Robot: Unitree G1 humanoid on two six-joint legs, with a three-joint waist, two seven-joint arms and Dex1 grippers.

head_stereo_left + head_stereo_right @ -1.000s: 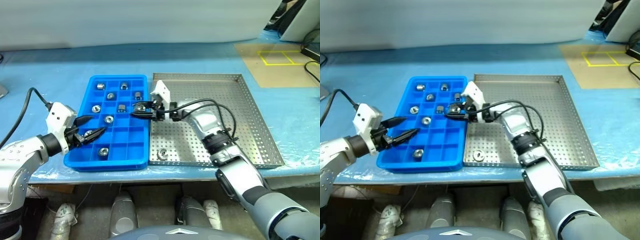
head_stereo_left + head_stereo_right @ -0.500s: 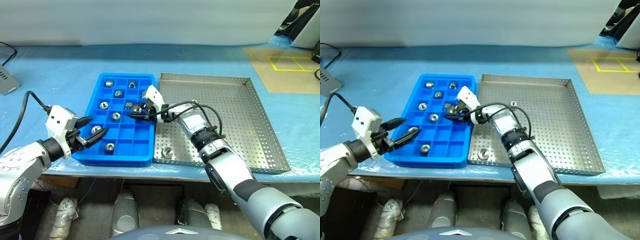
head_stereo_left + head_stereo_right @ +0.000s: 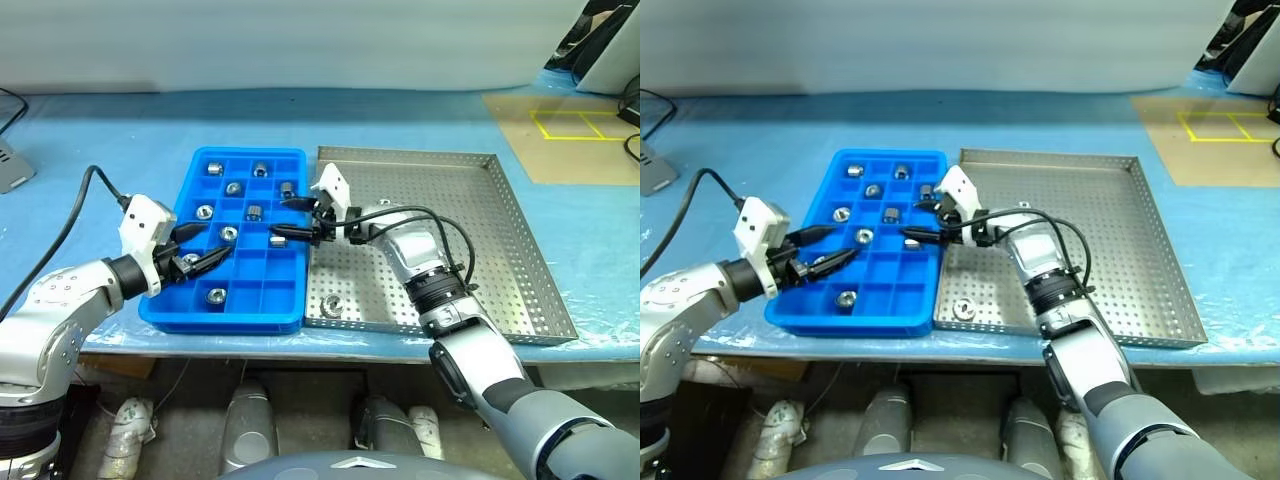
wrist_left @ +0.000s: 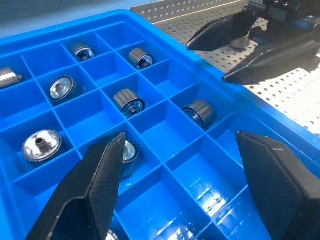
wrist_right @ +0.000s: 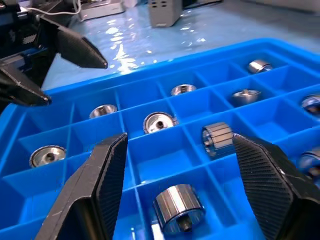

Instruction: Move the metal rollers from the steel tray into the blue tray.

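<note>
The right gripper (image 3: 297,218) stands with its fingers spread wide and empty, over the edge of the blue tray (image 3: 190,315) that adjoins the steel tray (image 3: 520,240). The left gripper (image 3: 202,247) is likewise open and holds nothing, hovering above the near left part of the blue tray. The metal rollers (image 3: 254,212) lie singly in the blue tray's compartments; one roller (image 3: 331,307) rests on the steel tray's perforated floor near its front rim. The right wrist view shows a roller (image 5: 177,206) lying on its side in the compartment between that gripper's fingers, free of both, a detail the head views do not resolve. The left wrist view shows the right gripper's black fingers (image 4: 230,30) over the tray boundary. One second ago the right gripper was closed on a roller above the blue tray; it has now opened.
</note>
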